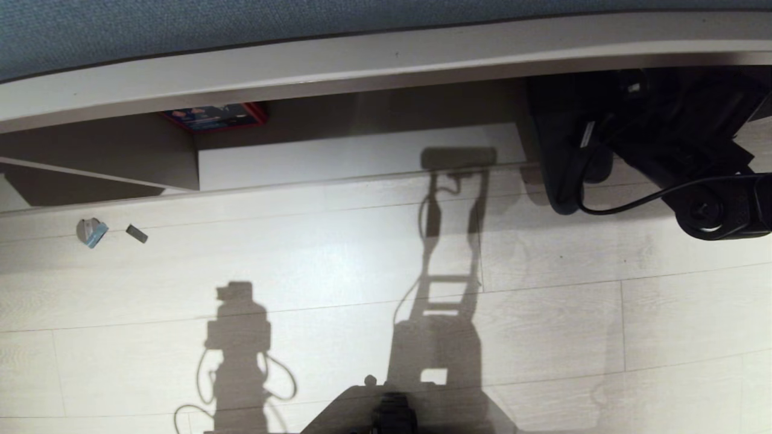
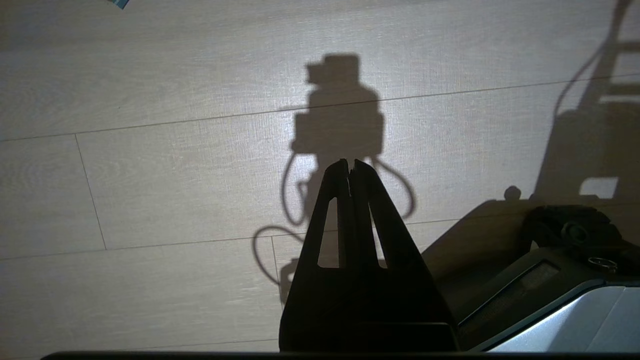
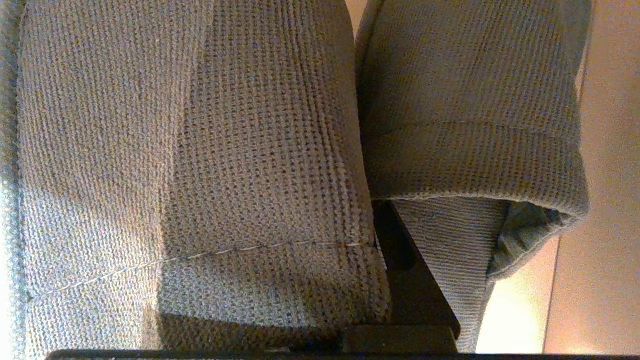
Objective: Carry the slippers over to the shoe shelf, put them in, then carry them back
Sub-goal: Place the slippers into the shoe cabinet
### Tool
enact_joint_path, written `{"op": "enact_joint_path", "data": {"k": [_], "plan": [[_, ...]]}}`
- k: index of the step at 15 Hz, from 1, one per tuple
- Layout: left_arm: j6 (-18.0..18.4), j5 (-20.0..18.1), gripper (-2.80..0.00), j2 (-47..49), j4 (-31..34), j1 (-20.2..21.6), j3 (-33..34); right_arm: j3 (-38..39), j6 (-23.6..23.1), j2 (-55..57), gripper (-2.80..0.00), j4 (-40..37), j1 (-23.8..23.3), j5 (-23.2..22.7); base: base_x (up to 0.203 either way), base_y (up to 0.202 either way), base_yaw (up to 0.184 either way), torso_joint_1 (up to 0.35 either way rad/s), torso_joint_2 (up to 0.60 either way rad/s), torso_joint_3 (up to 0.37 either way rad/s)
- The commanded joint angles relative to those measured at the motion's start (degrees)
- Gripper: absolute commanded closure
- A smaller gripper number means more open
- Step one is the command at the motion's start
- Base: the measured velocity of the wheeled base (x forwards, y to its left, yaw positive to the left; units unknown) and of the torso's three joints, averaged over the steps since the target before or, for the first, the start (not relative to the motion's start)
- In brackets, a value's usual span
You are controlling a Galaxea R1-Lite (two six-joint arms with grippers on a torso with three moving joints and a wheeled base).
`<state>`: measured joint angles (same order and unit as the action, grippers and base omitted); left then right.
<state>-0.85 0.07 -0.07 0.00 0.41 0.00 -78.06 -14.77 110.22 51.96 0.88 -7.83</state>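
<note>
Head view first: nearest us, our own shadows lie across the pale plank floor (image 1: 301,265). Our left gripper (image 2: 350,167) hangs parked over those planks, fingers pressed together and empty. Farther out, two small scraps (image 1: 93,232) lie on the floor. Beyond them stands the shoe shelf (image 1: 356,157) with its red box (image 1: 217,116). At its right end our right gripper (image 3: 400,260) is clamped on the slippers (image 3: 200,150), both knit uppers side by side.

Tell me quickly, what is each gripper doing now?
Left gripper: closed, empty, above the floor.
Right gripper: closed on the slippers.
</note>
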Motion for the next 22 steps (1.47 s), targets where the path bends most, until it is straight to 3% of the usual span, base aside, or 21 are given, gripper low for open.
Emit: {"op": "enact_joint_path", "data": {"k": [1,9,15,16,22], "plan": [[-0.03,0.01,0.00,0.07,0.00,0.02,0.00,-3.66,-0.09,2.36,0.00,0.31,0.00,0.00,0.000,0.000,0.000,0.000,0.00,0.000],[0.15,0.01,0.00,0.07,0.00,0.02,0.00,-16.01,1.93,5.05,0.00,0.03,-0.21,2.14,0.000,0.000,0.000,0.000,0.00,0.000],[0.33,0.10,0.00,0.07,0.00,0.03,0.00,-17.11,2.00,7.37,0.00,0.43,-0.26,2.20,0.000,0.000,0.000,0.000,0.00,0.000],[0.33,0.10,0.00,0.07,0.00,0.02,0.00,-17.74,2.00,8.00,-2.80,0.43,-0.26,2.24,0.000,0.000,0.000,0.000,0.00,0.000],[0.15,0.10,0.00,0.07,0.00,0.02,0.00,-19.31,1.50,11.41,-2.80,0.43,-0.26,2.38,0.000,0.000,0.000,0.000,0.00,0.000]]}}
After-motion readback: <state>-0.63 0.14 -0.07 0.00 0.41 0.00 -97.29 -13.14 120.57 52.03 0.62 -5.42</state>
